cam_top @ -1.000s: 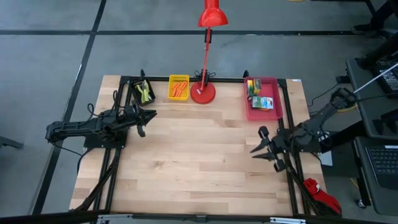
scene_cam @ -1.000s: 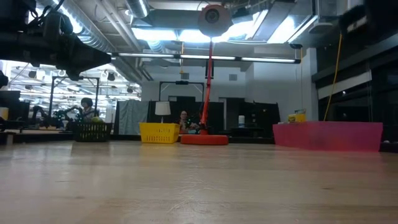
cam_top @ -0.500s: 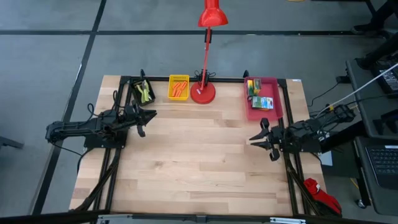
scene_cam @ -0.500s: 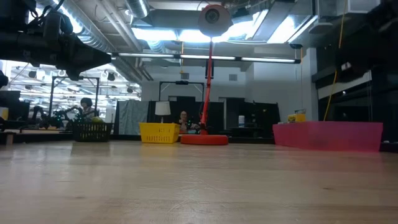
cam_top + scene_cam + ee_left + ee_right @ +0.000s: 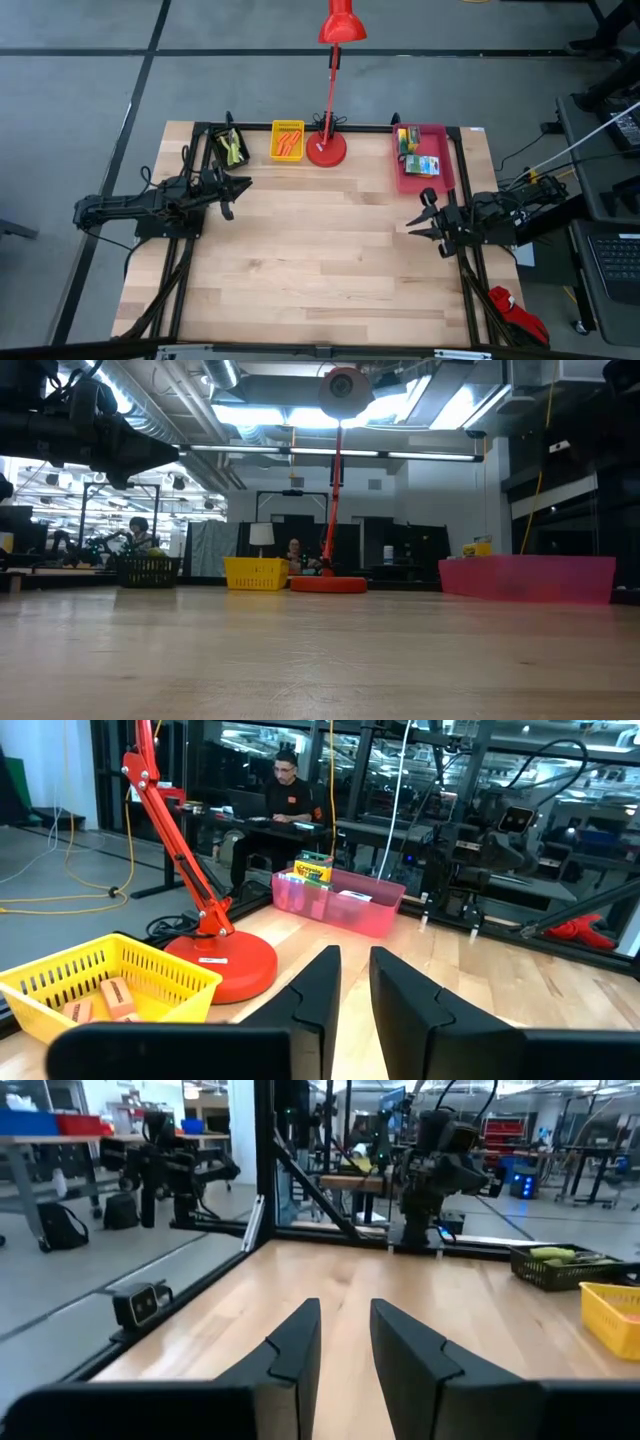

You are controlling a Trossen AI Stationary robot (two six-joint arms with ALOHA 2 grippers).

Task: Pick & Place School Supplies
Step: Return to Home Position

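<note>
Along the table's far edge, all the supplies lie in trays, apart from both empty grippers.

Left gripper hangs at the left side, fingers narrowly parted, gripping nothing; the green-handled pliers lie in the black tray just beyond it, with the orange pieces in the yellow tray alongside. Right gripper hangs at the right side, slightly wider open and empty, near the pink tray holding the crayon boxes.
</note>
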